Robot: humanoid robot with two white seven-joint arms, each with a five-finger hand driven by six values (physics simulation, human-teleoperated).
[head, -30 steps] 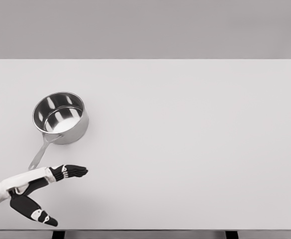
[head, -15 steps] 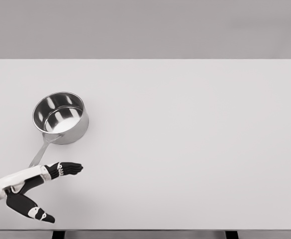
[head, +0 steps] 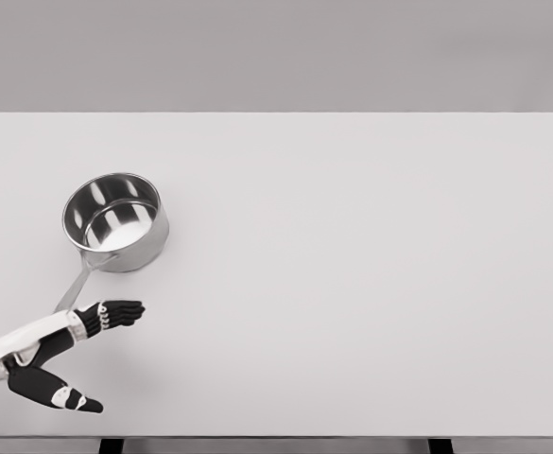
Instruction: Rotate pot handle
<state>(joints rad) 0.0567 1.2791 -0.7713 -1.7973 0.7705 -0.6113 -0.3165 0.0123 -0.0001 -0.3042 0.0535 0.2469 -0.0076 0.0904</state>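
Note:
A shiny steel pot [head: 116, 222] stands on the left part of the white table [head: 352, 284]. Its long handle [head: 75, 288] points toward the lower left. My left hand [head: 82, 355] lies just below the handle's end, fingers [head: 117, 313] stretched out to the right and thumb [head: 54, 394] spread downward, holding nothing. The hand's white back covers the handle's tip. The right arm does not show.
The table's front edge [head: 276, 437] runs along the bottom of the picture, with dark legs under it. A plain grey wall stands behind the table.
My left hand has drifted left and slightly up, closer to the handle's end. The pot has stayed where it was.

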